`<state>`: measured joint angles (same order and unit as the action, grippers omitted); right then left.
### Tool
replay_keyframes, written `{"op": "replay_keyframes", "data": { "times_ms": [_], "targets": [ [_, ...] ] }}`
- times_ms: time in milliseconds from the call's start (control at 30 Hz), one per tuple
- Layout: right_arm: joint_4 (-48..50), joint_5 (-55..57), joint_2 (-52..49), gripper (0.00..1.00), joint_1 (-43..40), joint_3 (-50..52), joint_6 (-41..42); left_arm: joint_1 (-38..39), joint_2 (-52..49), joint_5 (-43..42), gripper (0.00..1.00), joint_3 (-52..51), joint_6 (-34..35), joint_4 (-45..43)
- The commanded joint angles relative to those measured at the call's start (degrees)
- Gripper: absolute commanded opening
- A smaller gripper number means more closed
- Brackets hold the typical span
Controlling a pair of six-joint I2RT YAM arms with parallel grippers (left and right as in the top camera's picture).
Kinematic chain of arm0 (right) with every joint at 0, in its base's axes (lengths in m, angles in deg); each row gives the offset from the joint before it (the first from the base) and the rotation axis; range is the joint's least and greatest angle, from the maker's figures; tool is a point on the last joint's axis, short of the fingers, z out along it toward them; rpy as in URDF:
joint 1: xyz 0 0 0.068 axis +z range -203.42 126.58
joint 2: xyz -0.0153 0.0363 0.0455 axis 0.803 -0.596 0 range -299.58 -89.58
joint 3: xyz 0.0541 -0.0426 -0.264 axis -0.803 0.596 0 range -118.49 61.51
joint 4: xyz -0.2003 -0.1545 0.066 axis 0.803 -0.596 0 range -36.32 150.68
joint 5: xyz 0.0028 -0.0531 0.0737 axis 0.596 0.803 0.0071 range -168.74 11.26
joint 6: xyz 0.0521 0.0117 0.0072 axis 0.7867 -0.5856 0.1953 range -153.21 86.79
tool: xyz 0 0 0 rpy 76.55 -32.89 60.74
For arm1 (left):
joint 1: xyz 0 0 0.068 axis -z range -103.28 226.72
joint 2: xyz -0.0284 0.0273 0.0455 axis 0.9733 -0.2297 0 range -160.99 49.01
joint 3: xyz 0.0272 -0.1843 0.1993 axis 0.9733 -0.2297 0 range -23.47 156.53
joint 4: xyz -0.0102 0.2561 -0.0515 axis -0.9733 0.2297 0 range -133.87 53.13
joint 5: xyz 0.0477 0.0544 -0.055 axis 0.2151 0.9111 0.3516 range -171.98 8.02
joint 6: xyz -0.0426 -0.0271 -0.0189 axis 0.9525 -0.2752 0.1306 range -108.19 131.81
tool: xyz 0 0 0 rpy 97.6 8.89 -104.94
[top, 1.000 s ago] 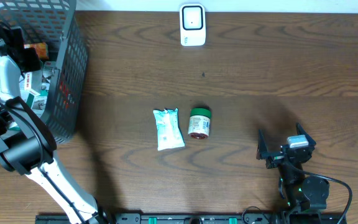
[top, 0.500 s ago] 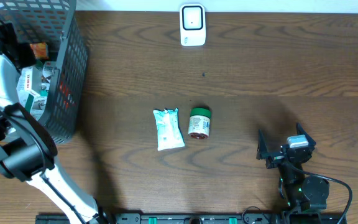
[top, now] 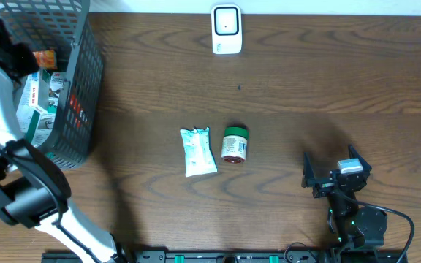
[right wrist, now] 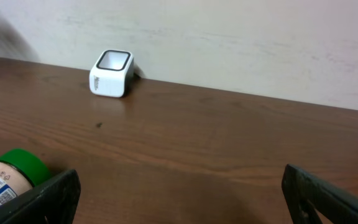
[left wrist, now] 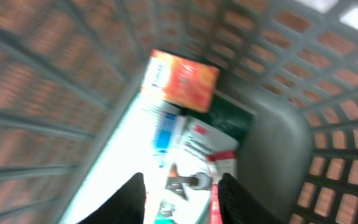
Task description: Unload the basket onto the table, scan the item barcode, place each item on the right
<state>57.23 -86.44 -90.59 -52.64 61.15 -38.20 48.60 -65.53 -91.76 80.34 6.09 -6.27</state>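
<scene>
Over the last second the left arm has risen, shifting slightly toward the far left corner of the basket (top: pixel 79 88), while everything on the worktop (top: pixel 305 88) has stayed put. The left fingers (left wrist: pixel 135 199) stand moderately apart above a jumble of packets. Nothing shows clamped between them, though that view is badly blurred. An orange box (left wrist: pixel 182 78) lies just beyond them against the mesh wall.

The right fingers (right wrist: pixel 55 193) are spread wide and empty, parked at the near right. A white pouch (top: pixel 198 151) and a green-lidded jar (top: pixel 234 143) lie side by side mid-worktop, well apart from the scanner (top: pixel 226 29) at the far edge.

By my reading, an item is not yet picked. Grasping one, carrying it to the scanner and showing its barcode all remain.
</scene>
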Motion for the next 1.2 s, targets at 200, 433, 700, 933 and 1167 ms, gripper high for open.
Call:
{"op": "replay_keyframes", "data": {
  "times_ms": [200,433,700,933,1167],
  "targets": [
    [-0.22,0.15,0.22,0.99,0.17,0.04,0.22,1.33,-6.45,-2.93,0.33,-1.14,0.52,0.92],
    [-0.22,0.15,0.22,0.99,0.17,0.04,0.22,0.81,-3.39,3.48,0.24,0.31,5.2,-0.15],
    [-0.22,0.15,0.22,0.99,0.17,0.04,0.22,-2.67,-3.54,10.25,0.24,0.02,11.37,-1.18],
    [-0.22,0.13,0.22,0.99,0.17,0.04,0.22,-4.66,-4.39,8.98,0.24,-0.68,12.04,-1.38],
    [-0.22,0.15,0.22,0.99,0.17,0.04,0.22,-4.15,-5.92,2.56,0.24,-1.44,13.16,-0.52]
  ]
}}
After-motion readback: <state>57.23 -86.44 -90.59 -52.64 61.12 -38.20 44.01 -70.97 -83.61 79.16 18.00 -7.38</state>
